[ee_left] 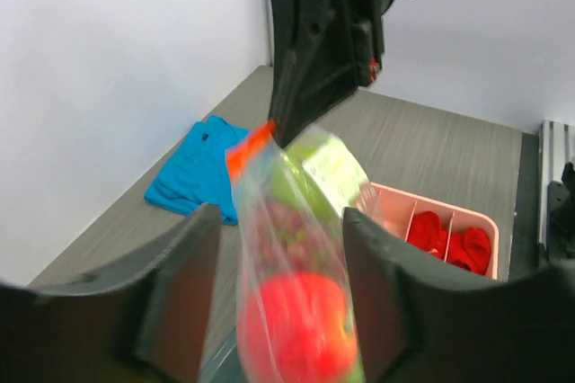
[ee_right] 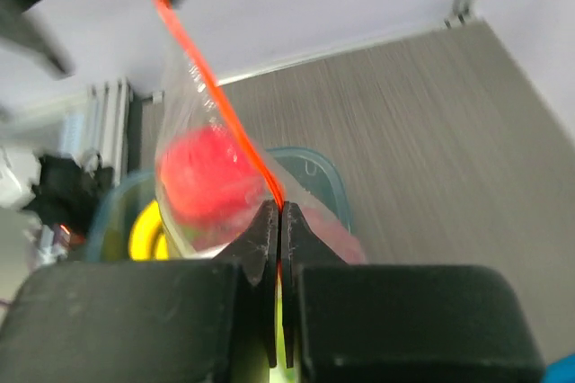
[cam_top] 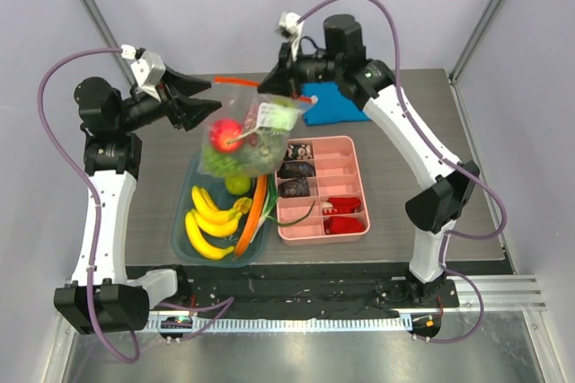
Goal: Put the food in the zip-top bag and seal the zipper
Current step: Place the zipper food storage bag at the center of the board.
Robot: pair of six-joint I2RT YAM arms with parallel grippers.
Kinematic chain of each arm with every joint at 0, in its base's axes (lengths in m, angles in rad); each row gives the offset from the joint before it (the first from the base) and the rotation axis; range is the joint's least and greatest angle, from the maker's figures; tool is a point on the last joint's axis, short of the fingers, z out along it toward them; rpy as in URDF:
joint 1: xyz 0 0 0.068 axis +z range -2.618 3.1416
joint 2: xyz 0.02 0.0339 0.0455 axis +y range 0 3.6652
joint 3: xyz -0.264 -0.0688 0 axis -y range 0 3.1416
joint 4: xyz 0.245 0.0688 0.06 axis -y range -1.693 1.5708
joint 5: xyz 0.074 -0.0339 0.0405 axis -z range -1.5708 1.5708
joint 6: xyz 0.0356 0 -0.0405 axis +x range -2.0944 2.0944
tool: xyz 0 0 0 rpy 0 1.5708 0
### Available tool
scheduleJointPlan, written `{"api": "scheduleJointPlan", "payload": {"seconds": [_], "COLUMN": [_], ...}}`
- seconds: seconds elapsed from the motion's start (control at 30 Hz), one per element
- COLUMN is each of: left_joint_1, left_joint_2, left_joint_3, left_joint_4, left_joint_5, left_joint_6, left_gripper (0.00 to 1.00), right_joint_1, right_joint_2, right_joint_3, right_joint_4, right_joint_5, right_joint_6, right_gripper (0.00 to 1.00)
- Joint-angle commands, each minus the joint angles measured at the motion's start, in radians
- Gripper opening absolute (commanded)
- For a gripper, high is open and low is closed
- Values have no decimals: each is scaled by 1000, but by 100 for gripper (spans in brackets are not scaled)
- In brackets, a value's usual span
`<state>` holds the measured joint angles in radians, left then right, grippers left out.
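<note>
Clear plastic zip-top bag (cam_top: 247,136) hangs in the air over the 12 o'clock end of the teal tray (cam_top: 182,212), with the red fruit (cam_top: 225,134) and green apple (ee_left: 296,176) inside. At the 3 o'clock end of the zipper (ee_right: 211,86), the right gripper (ee_right: 280,221) is clamped on the strip. The left gripper (ee_left: 280,221) is spread wide, with nothing between its fingers.

The zip-top bag (cam_top: 252,140) hangs mid-air; teal tray (cam_top: 178,226) and pink box (cam_top: 323,237) crowd beneath. Bench (cam_top: 391,176) right of the box lies open.

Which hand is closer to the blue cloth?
Right. The right hand pinches the bag's red strip in the air beside the cloth; the left hand is open beside the bag, on its far side from the cloth.
</note>
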<state>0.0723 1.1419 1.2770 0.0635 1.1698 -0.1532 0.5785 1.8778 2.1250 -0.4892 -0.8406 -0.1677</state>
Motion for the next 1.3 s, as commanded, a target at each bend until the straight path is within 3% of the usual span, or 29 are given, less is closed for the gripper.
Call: {"api": "scheduleJointPlan", "payload": {"seconds": [0.0, 0.07, 0.4, 0.57, 0.77, 0.87, 1.07, 1.1, 1.27], "left_joint_1": [-3, -5, -6, -6, -6, -6, -12, -16, -28], "left_joint_2": [22, 33, 50, 33, 27, 33, 50, 51, 73], "left_joint_3": [41, 35, 1, -18, -41, -48, -61, -61, -61], "left_joint_4": [29, 67, 139, 122, 111, 113, 122, 124, 134], "left_joint_5": [-84, -88, -104, -159, -157, -157, -159, -159, -157], "left_joint_6": [-88, -144, -287, -310, -316, -328, -335, -338, -352], "left_gripper": [84, 99, 100, 100, 100, 100, 100, 100, 100], "right_joint_1": [-153, -195, -518, -658, -677, -680, -678, -678, -678], "right_joint_2": [-18, -80, -301, -408, -540, -581, -609, -600, -427], "right_joint_3": [40, -29, -315, -453, -582, -660, -911, -959, -898], "right_joint_4": [121, 193, 317, 314, 209, 196, 490, 612, 761], "right_joint_5": [-12, -9, 136, 340, 628, 887, 1058, 1107, 1173], "right_joint_6": [479, 601, 942, 1010, 1057, 1099, 1223, 1246, 1292], "right_gripper": [1, 1, 1, 1, 1, 1, 1, 1, 1]}}
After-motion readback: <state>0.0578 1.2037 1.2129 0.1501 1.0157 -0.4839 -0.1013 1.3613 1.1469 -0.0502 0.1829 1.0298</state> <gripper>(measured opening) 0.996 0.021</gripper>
